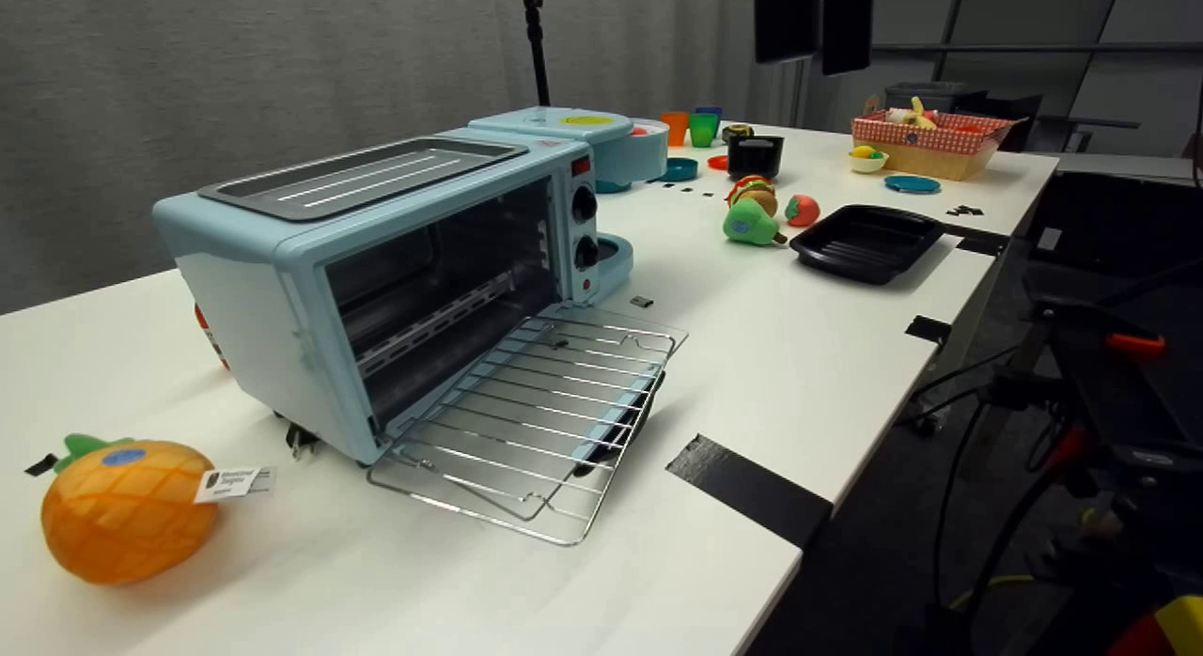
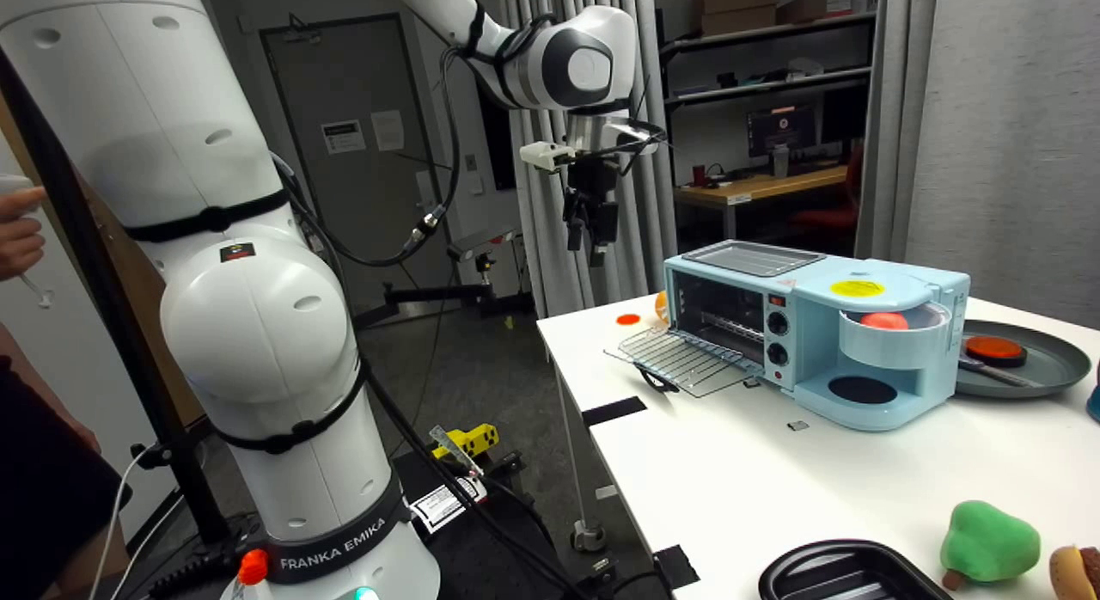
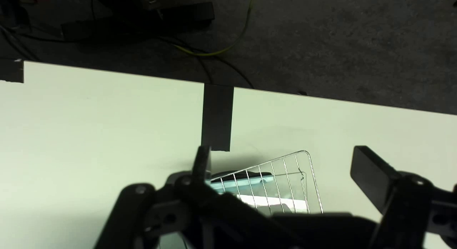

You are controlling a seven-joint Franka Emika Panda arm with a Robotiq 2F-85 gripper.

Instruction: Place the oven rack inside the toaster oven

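We find the flat, rectangular, silvery wire oven rack (image 1: pixel 540 407) lying on the lowered clear glass door (image 1: pixel 613 429) of the boxy, light blue toaster oven (image 1: pixel 423 205), just in front of its dark cavity. The rack's thin parallel bars shine; it sits askew to the door, one rounded corner jutting past the glass over the smooth white table (image 1: pixel 733 393). Beneath its outer edge we make out a curved black handle (image 1: pixel 647 410). The oven's shell looks smooth, with rounded edges, two round black knobs (image 1: pixel 585 203) set one above the other, and a shallow grey rectangular tray (image 1: pixel 357 181) on top.

In the wrist view, the black two-fingered gripper (image 3: pixel 284 165) has its flat, blocky fingers (image 3: pixel 371 177) spread wide; in both exterior views it hangs in the air, well apart from the rack. In an exterior view we see it at the tip of a smooth white robot arm (image 2: pixel 258 316) with rounded joints.

On the table we also see a plump orange toy pineapple (image 1: pixel 132 510) with crosshatched skin near the oven, a ribbed black tray (image 1: pixel 869 242) with a raised rim, a soft-looking green pear-shaped toy (image 1: pixel 750 222) near that tray, and a tan basket (image 1: pixel 940 160) trimmed in red-and-white checked cloth.
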